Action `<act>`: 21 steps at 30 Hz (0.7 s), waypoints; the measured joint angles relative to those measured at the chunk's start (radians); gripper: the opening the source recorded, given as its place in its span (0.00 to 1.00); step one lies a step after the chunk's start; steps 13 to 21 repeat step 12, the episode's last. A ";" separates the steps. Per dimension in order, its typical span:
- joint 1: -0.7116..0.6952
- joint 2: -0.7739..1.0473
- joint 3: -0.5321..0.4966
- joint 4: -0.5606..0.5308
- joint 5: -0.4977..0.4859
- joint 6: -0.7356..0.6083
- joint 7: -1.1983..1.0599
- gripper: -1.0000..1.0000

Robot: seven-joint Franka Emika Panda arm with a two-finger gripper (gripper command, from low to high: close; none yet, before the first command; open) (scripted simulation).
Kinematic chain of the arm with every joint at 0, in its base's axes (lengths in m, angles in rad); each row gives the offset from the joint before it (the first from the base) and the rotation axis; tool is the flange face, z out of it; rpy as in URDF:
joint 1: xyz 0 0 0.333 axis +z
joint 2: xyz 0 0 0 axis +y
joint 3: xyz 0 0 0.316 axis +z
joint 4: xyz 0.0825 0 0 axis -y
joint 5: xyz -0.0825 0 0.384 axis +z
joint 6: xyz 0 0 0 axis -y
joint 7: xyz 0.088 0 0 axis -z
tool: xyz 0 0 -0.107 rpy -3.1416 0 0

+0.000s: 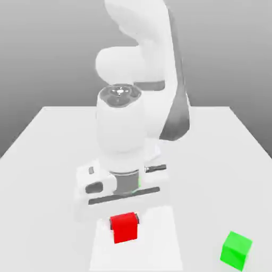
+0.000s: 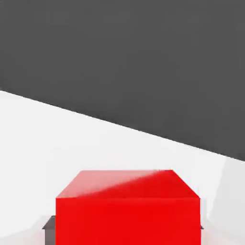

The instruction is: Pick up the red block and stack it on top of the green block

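1. jaws closed in on the red block point(image 1: 125, 228), one finger against each of two opposite sides; the gripper point(image 1: 124, 219) has it sitting fairly square between the tips.
2. the red block is under the hand, with the green block point(image 1: 235, 251) well apart on the table point(image 1: 212, 175), toward the exterior view's right. whether the red one is clear of the table, i cannot tell.
3. its faces look flat and matte, so i'd expect a stiff, light piece, like wood or hard plastic, neither slippery nor easily broken. a modest, even squeeze should do.
4. two opposite upright faces are the right place to take hold, leaving the underside free to land flat on the green block.
5. a grip too near one edge could let it tilt, and the green block, probably just as light, might slide if nudged on landing.
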 joint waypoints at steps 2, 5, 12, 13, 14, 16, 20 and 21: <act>0.049 0.001 0.050 0.030 -0.017 -0.029 -0.010 0.00; 0.122 0.030 0.123 0.080 -0.048 -0.051 -0.023 0.00; 0.196 0.173 0.142 0.135 -0.106 0.036 -0.009 1.00; 0.196 0.173 0.142 0.135 -0.106 0.036 -0.009 1.00; 0.196 0.173 0.142 0.135 -0.106 0.036 -0.009 1.00; 0.196 0.173 0.142 0.135 -0.106 0.036 -0.009 1.00; 0.196 0.173 0.142 0.135 -0.106 0.036 -0.009 1.00; 0.196 0.173 0.142 0.135 -0.106 0.036 -0.009 1.00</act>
